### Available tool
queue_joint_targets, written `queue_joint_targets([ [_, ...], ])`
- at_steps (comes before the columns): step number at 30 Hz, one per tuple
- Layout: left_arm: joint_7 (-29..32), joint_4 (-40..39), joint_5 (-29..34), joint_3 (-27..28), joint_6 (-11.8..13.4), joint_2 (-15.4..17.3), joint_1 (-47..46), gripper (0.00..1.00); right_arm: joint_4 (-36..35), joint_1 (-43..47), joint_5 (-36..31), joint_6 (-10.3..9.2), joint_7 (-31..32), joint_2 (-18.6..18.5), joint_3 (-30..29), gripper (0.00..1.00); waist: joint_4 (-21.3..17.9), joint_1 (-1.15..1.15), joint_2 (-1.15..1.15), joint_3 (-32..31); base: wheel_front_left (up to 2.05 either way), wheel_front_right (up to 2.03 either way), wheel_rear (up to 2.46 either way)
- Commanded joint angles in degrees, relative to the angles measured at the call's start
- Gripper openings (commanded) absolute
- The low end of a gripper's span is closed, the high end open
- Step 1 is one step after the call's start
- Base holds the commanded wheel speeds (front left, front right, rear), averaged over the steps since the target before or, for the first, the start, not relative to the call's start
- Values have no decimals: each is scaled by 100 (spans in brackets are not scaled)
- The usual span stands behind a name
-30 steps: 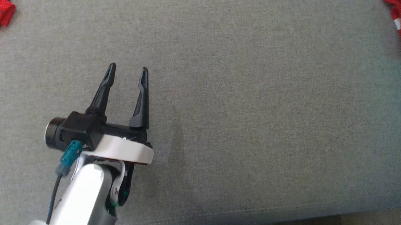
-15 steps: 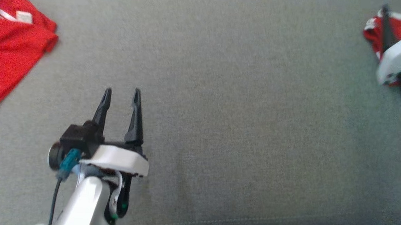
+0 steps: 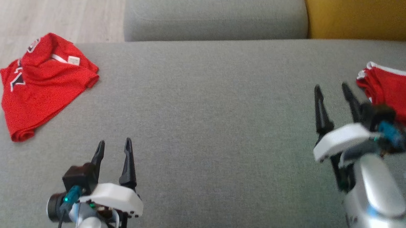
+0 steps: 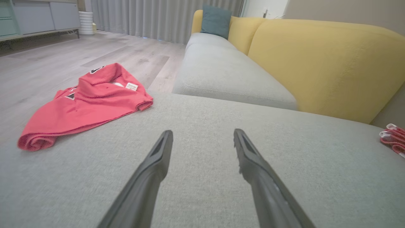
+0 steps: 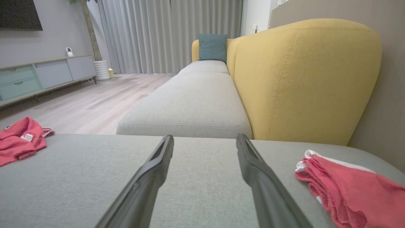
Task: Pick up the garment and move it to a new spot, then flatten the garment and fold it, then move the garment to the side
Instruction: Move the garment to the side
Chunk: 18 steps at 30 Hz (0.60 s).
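Note:
A crumpled red garment point(image 3: 44, 85) with a white neck label lies at the left edge of the grey sofa seat point(image 3: 206, 121); it also appears in the left wrist view point(image 4: 85, 104) and the right wrist view point(image 5: 17, 144). A second red garment point(image 3: 395, 92), folded with white trim, lies at the seat's right edge point(image 5: 351, 186). My left gripper point(image 3: 114, 142) hovers open over the front left of the seat, well short of the crumpled garment. My right gripper point(image 3: 331, 87) is open too, just left of the folded one. Nothing sits between either pair of fingers point(image 4: 202, 132) point(image 5: 205, 136).
Another grey seat cushion point(image 3: 215, 14) adjoins the far side, with a yellow backrest point(image 3: 364, 16) at the far right and a teal pillow point(image 5: 212, 47) beyond. Wooden floor point(image 3: 31, 11) lies off the seat's left edge. Bare seat stretches between the two garments.
The head camera has tilted up, so both garments and the far cushion are now in view. My right arm has come into view from the right. Both grippers stay open.

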Motion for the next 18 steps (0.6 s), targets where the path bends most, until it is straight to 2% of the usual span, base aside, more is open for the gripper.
queue_joint_targets([
  [1, -69, -145, -1, 247, 33, -10, -151, 100, -386, 60, -51, -4, -106, 143, 18, 100, 109, 1, 0, -122, 0, 0, 0],
  [5, -69, -89, 13, 311, 10, -15, 16, 100, -961, 764, -163, -4, -151, 313, -122, 100, 154, 1, 0, -190, 0, 0, 0],
  [9, -70, -96, 93, 320, -49, -19, 170, 100, -1475, 1402, 62, -4, -181, 344, -150, 100, 205, 1, 0, -239, 0, 0, 0],
  [18, -70, -223, 203, 326, -115, -27, 371, 100, -2133, 2237, 376, -4, -246, 348, -25, 100, 256, 1, 0, -268, 0, 0, 0],
])
